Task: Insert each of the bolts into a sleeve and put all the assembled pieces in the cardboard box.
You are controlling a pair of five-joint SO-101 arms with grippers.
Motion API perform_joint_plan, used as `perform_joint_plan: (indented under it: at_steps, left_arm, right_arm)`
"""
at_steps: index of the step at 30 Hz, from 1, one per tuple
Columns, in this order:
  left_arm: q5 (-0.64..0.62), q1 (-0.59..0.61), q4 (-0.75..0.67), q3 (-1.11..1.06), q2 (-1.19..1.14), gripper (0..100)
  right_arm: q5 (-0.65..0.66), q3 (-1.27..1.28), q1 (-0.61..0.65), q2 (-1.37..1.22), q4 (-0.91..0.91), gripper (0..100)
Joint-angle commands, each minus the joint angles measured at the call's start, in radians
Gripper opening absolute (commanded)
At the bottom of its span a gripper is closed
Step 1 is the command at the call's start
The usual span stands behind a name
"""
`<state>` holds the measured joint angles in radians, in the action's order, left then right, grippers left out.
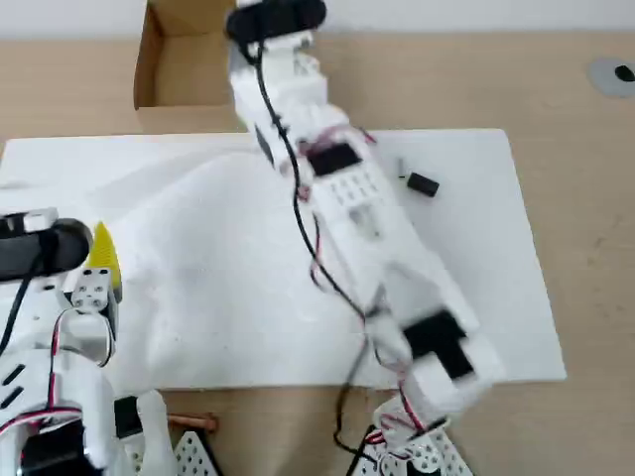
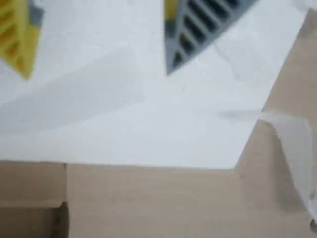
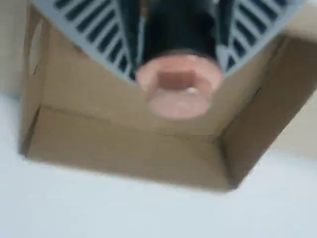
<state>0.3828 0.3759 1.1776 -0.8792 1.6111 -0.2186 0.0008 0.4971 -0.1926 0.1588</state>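
My right gripper (image 3: 178, 54) is shut on an assembled piece (image 3: 178, 89), a black sleeve with a copper bolt head at its end. It hangs over the open cardboard box (image 3: 124, 148), which stands at the back of the table (image 1: 159, 69). The right arm stretches across the white sheet (image 1: 198, 297) toward that box. A loose black sleeve (image 1: 422, 184) lies on the sheet's right part. A copper bolt (image 1: 193, 423) lies on the wood by the front edge. My left gripper (image 2: 94, 44) is open over the sheet's left side, nothing between its yellow and grey fingers.
The white sheet covers the middle part of the wooden table (image 1: 585, 198). The arms' bases (image 1: 417, 451) stand at the front edge. A round grey fitting (image 1: 613, 74) sits in the tabletop at the far right.
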Motion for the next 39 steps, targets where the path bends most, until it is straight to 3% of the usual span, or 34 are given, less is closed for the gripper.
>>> perform_joint_plan:
  at_steps: [1,10,16,24,33,39]
  left_arm:
    - [0.008,0.037,0.005,-0.029,0.005,19]
    - [0.009,0.037,0.006,-0.083,0.005,19]
    - [0.009,0.017,0.101,-0.08,0.005,19]
    - [0.009,0.023,0.147,-0.043,0.005,19]
    - [0.005,0.018,0.238,0.003,-0.004,19]
    - [0.003,0.021,0.388,0.003,-0.005,19]
  right_arm:
    - [-0.008,-0.377,-0.058,-0.236,-0.006,0.9]
    - [-0.006,-0.958,-0.081,-0.802,0.003,1.2]
    - [0.064,-1.185,-0.073,-1.0,0.19,1.2]
    - [0.239,-1.46,-0.048,-1.116,0.456,1.6]
    - [0.416,-1.67,0.005,-1.129,0.827,24.4]
    - [0.422,-1.669,0.001,-1.067,0.914,27.5]
